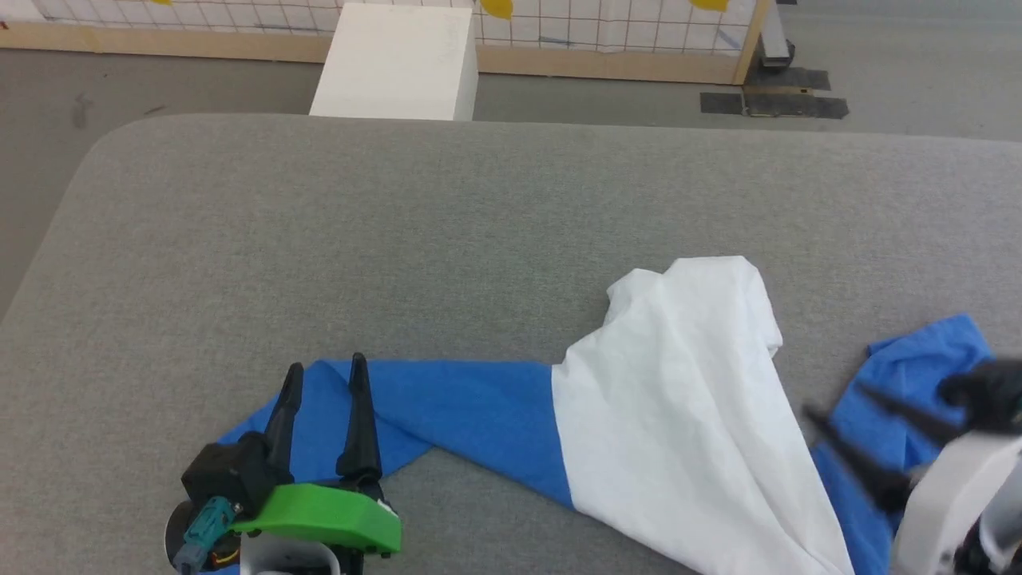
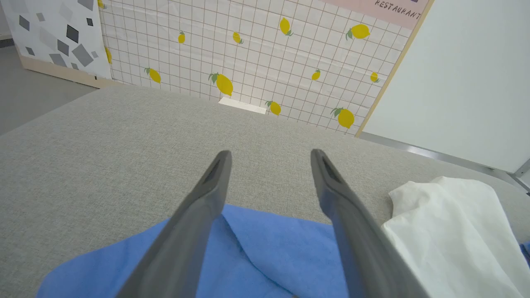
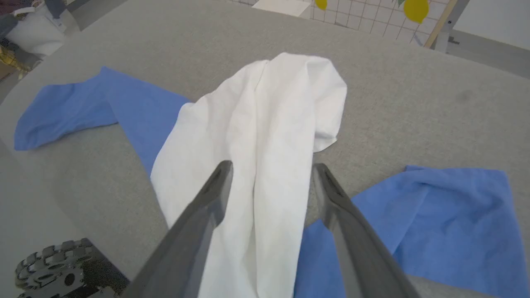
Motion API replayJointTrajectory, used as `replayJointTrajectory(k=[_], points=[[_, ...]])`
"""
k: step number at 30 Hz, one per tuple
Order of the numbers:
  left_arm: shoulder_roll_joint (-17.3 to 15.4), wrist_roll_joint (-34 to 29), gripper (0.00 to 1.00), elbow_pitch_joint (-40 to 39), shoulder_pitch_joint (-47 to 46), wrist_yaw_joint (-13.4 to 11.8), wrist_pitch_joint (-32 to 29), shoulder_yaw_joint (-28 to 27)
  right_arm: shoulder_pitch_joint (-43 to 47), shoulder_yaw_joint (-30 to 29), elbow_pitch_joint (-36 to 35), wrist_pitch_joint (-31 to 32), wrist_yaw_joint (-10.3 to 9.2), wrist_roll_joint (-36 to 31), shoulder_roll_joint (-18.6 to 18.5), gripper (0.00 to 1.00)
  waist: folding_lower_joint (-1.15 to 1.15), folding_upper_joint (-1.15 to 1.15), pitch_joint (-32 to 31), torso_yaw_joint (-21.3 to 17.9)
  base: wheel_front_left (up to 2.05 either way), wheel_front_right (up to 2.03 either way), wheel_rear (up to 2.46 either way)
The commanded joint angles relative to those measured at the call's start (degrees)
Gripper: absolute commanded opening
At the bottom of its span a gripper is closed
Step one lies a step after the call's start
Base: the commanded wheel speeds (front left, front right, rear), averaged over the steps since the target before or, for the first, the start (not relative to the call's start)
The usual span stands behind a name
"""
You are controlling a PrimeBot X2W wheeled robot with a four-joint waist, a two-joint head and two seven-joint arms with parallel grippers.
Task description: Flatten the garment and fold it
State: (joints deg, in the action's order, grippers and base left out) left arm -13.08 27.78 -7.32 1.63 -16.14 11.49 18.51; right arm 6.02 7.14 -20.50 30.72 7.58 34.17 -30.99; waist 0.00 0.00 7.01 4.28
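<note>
The garment (image 1: pixel 679 399) lies crumpled on the grey table (image 1: pixel 447 224): a bunched white body panel with one blue sleeve stretched left and another blue part at the right (image 1: pixel 918 375). My left gripper (image 1: pixel 323 369) is open over the end of the left blue sleeve (image 2: pixel 265 248), with nothing between its fingers. My right gripper (image 1: pixel 834 399), blurred in the head view, is open above the garment's right side. In the right wrist view its fingers (image 3: pixel 198 215) straddle the white panel (image 3: pixel 265 136) from above, apart from it.
A white box (image 1: pixel 399 60) stands on the floor beyond the table's far edge, before a lemon-patterned partition (image 2: pixel 248 54). The table's far half is bare grey fabric. A dark geared part (image 3: pixel 54 269) sits at the right wrist view's lower left.
</note>
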Motion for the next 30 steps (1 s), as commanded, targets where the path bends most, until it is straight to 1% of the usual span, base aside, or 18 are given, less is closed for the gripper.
replayJointTrajectory(k=[1,3,4,5,8,10,15,16,17,18,21,25,27,30], points=[[0.06,0.62,1.00,0.26,-1.12,0.34,0.46,-0.05,-3.13,-1.95,0.22,-0.80,-0.09,-1.94,1.39,1.00,0.00,0.00,0.49,0.95,0.00,0.00,0.00],[0.27,0.49,1.00,0.51,-1.61,0.55,0.69,0.23,-6.82,-2.54,1.28,-0.69,-0.09,-4.94,2.14,1.00,0.00,0.00,1.23,1.90,0.00,0.00,0.00],[0.39,0.38,1.00,0.64,-1.90,0.61,0.82,0.35,-8.77,-2.99,2.75,-0.52,-0.09,-5.64,3.53,1.00,0.00,0.00,1.73,2.39,0.00,0.00,0.00],[0.48,0.28,1.00,0.75,-2.18,0.66,0.93,0.44,-10.17,-2.47,4.10,0.11,-0.09,-6.21,3.99,1.00,0.00,0.00,2.15,2.80,0.00,0.00,0.00],[0.89,-0.08,1.00,1.26,-3.30,0.95,1.25,0.93,-14.40,0.32,10.05,2.28,-0.09,-7.45,4.54,1.00,0.00,0.00,3.80,4.43,0.00,0.00,0.00],[1.28,-0.24,1.00,1.74,-4.04,1.19,1.44,1.33,-16.61,2.77,14.28,3.45,-0.09,-8.20,4.18,1.00,0.00,0.00,4.80,5.53,0.00,0.00,0.00],[2.54,-0.46,1.00,3.11,-5.60,1.80,1.94,2.34,-20.55,6.83,23.69,2.80,-0.09,-9.51,4.23,1.00,0.00,0.00,6.87,8.02,0.00,0.00,0.00],[2.81,-0.54,1.00,3.45,-5.89,1.92,2.05,2.55,-21.04,7.48,25.32,2.72,-0.09,-9.46,4.36,0.77,0.00,0.00,7.22,8.53,0.00,0.00,0.00],[2.99,-0.62,1.00,3.73,-6.07,1.97,2.15,2.66,-21.41,8.14,26.34,2.64,-0.09,-9.33,4.43,0.36,0.00,0.00,7.36,8.82,0.00,0.00,0.00],[3.23,-0.71,1.00,4.01,-6.23,1.98,2.26,2.74,-21.80,8.44,27.50,2.44,-0.09,-8.88,4.68,0.00,0.00,0.00,7.57,9.14,0.00,0.00,0.00],[3.72,-0.89,1.00,4.66,-6.46,2.13,2.55,2.93,-23.04,10.59,28.82,2.12,-0.09,-8.65,3.46,0.00,0.00,0.00,7.66,9.67,0.00,0.00,0.00],[4.09,-1.08,1.00,5.37,-6.51,2.29,2.83,2.95,-26.65,11.09,28.40,0.21,-0.09,-8.52,1.25,0.00,0.00,0.00,7.04,9.78,0.00,0.00,0.00],[4.20,-1.28,1.00,5.43,-6.56,2.38,2.94,3.05,-29.74,11.45,27.44,-0.31,-0.09,-8.89,-0.56,0.00,0.00,0.00,6.80,9.81,0.00,0.00,0.00],[4.50,-1.52,1.00,5.34,-6.96,2.67,3.04,3.39,-36.09,12.95,25.76,-0.26,-0.09,-9.76,-4.23,0.00,0.00,0.00,7.16,10.29,0.00,0.00,0.00]])
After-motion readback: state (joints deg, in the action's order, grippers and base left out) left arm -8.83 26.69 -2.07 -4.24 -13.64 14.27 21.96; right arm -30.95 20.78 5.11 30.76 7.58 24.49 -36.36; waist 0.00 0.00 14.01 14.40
